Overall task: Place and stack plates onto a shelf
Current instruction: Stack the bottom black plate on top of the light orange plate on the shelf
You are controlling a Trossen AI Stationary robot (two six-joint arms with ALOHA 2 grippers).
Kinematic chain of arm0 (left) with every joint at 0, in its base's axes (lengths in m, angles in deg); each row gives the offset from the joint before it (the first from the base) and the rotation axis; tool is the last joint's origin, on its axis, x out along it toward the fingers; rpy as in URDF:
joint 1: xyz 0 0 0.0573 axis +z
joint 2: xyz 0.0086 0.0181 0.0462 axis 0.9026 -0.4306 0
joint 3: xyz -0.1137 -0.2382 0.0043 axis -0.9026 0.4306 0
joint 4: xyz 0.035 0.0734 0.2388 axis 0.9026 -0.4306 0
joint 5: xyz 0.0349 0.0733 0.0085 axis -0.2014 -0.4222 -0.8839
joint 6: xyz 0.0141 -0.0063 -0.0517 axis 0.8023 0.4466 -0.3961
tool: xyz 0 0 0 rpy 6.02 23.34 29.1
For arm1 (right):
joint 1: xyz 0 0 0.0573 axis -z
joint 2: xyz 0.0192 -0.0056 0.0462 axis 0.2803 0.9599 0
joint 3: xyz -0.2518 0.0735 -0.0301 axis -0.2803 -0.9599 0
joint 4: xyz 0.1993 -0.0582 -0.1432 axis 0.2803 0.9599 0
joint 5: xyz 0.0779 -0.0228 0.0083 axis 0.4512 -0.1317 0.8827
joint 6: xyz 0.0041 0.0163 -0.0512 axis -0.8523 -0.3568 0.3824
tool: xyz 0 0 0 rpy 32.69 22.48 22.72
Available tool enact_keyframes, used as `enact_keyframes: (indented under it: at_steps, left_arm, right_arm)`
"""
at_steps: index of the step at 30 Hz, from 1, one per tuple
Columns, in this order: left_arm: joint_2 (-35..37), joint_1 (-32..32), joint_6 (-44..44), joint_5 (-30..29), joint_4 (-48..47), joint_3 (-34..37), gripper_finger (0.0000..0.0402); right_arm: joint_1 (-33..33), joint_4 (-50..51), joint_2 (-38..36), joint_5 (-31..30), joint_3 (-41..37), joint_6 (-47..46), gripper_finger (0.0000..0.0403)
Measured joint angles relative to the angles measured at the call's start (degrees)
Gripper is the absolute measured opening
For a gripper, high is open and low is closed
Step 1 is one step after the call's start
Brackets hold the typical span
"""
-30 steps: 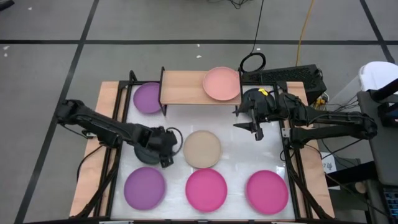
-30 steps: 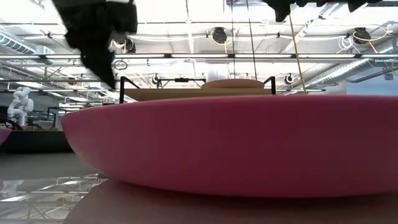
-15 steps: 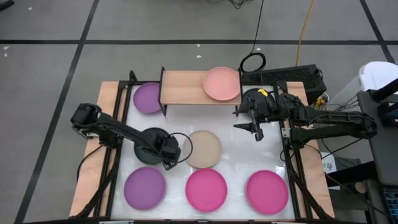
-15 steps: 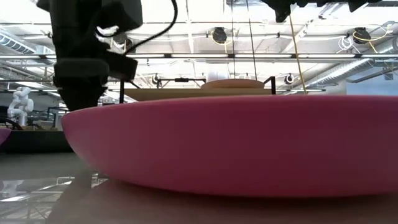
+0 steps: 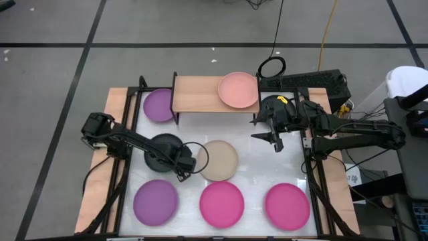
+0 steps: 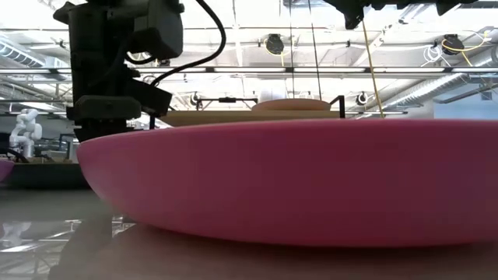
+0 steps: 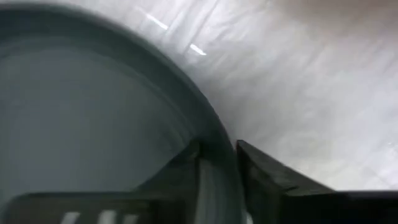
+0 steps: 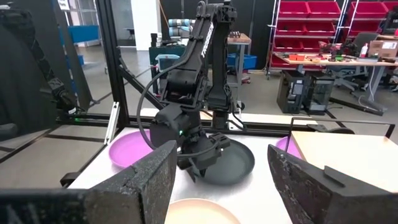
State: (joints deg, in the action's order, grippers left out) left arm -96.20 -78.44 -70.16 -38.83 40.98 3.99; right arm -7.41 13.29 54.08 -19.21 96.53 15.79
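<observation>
Black matte round plastic plate (image 5: pixel 160 152) lies left of centre on the white tabletop (image 5: pixel 261 171) in the high view, with the left gripper (image 5: pixel 183 163) down at its rim on the side facing the beige round plate (image 5: pixel 218 161). The right gripper (image 5: pixel 274 137) waits near the right end of the light-wood shelf (image 5: pixel 197 94), which stands along the far edge and carries a salmon-pink plate (image 5: pixel 239 90). A small purple plate (image 5: pixel 159 105) sits beside the shelf's left end; a larger purple plate (image 5: pixel 155 201) and two magenta plates (image 5: pixel 222 203) line the near edge.

From the low view, a magenta plate fills the front and the left arm reaches down behind it; the room beyond shows ceiling pipes and lights.

By the left wrist view, one finger (image 7: pixel 180 168) sits inside the black plate's rim and the other outside, nearly together with the rim between them; whether they are pinching it I cannot tell.

Seen from the right wrist, that arm's fingers (image 8: pixel 134 183) stand wide apart, empty. The shelf lies beyond the black plate, toward the far edge, and the right arm is plainly nearer the shelf.
</observation>
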Motion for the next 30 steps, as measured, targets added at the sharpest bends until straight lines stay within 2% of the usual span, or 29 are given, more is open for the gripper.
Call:
enact_keyframes:
  at_steps: [3,5,8,12,20,25,30]
  left_arm:
    - [0.2,0.5,0.7,-0.4,-1.2,-0.3,0.0034]
    - [0.7,0.6,1.2,-0.4,-3.8,-1.4,0.0016]
    - [0.8,0.5,2.0,0.0,-10.9,-5.6,0.0011]
    - [0.8,-1.1,4.0,2.0,-20.1,-14.7,0.0010]
    - [0.8,-4.4,12.9,0.6,-24.1,-32.5,0.0010]
    - [0.8,-5.2,19.5,-7.9,-24.5,-40.3,0.0010]
    - [0.8,-2.7,30.3,-18.4,-23.4,-44.5,0.0010]
  right_arm:
    - [0.0,0.0,0.0,0.0,0.0,-0.1,0.0231]
    - [0.0,0.0,0.0,0.0,0.0,-0.1,0.0231]
    - [0.0,0.0,0.0,0.0,0.0,-0.1,0.0231]
    - [0.0,-0.2,0.0,0.0,0.0,-0.1,0.0231]
    - [0.0,-0.3,0.0,0.0,0.0,-0.1,0.0231]
    - [0.0,-0.3,-0.5,0.1,0.0,0.2,0.0231]
    - [0.0,-0.5,-1.9,0.2,0.0,0.3,0.0231]
